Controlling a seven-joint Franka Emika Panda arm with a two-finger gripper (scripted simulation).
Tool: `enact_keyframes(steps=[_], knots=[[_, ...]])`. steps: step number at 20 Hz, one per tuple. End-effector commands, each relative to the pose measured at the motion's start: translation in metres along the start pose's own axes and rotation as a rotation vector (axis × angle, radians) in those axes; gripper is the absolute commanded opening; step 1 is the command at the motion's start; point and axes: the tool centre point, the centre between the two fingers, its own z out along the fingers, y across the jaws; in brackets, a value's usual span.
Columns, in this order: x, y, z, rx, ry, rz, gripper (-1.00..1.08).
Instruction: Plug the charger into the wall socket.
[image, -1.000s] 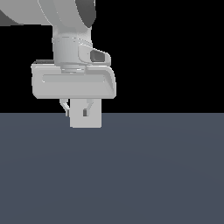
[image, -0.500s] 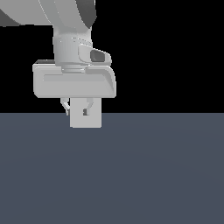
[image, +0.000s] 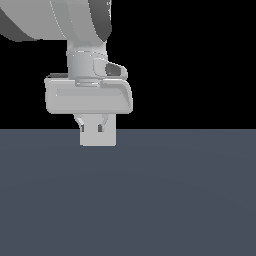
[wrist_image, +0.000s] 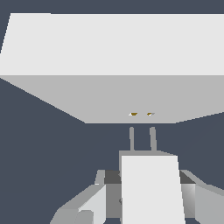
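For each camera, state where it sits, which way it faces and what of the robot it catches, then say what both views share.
Exterior view: off the arm, low and level with the floor, facing the hand and the arm above; position otherwise unclear.
Wrist view: on the wrist, looking along the hand past the charger, its two prongs aimed at the wall socket and its two holes, not yet in.
Shared: the hand and the dark floor; the block behind the fingers in the exterior view is likely the wall socket.

A grey robot arm (image: 75, 20) reaches down from the top. Its gripper (image: 91, 127) hangs just above a dark grey floor (image: 150, 200), with an off-white block (image: 98, 138) behind the fingers.
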Motion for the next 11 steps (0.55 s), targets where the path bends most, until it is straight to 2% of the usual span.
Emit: enact_keyframes(steps=[1, 11], knots=[[0.009, 0.000, 0.002, 0.000, 0.000, 0.000, -1.00], [0.025, 0.000, 0.005, 0.000, 0.000, 0.000, -1.00]])
